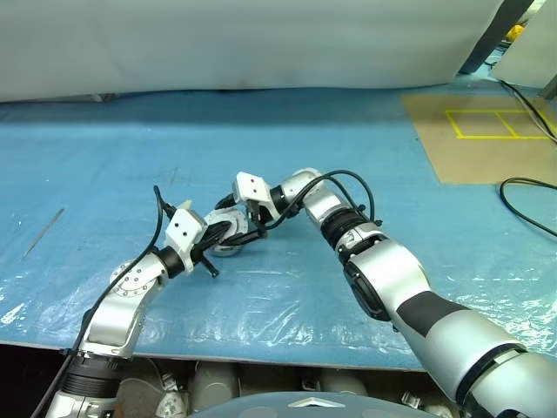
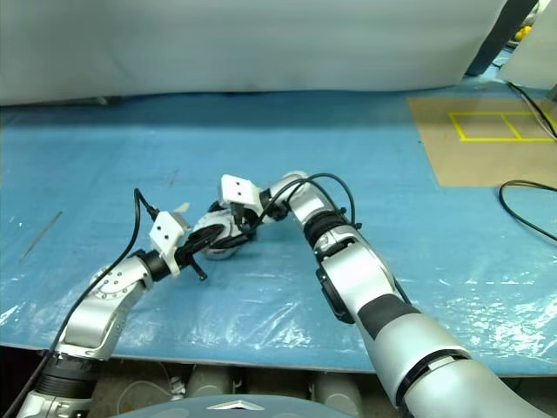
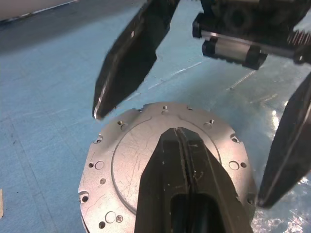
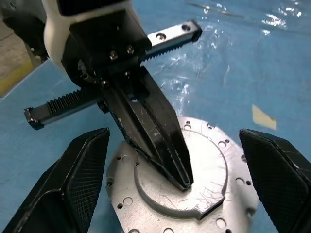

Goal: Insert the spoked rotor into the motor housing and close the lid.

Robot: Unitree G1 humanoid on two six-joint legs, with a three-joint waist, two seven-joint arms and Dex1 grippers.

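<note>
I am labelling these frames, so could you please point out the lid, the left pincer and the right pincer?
lid [image 3: 131, 160]: left wrist view, on its plain grey raised face.
left pincer [image 4: 182, 182]: right wrist view, at its shut fingertips.
right pincer [image 3: 182, 158]: left wrist view, midway between its spread fingertips.

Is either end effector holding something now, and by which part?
Nothing is held. The left end effector is shut, its tips resting over the lid's flat grey face. The right end effector stands open on either side of the lid, not gripping.
</note>
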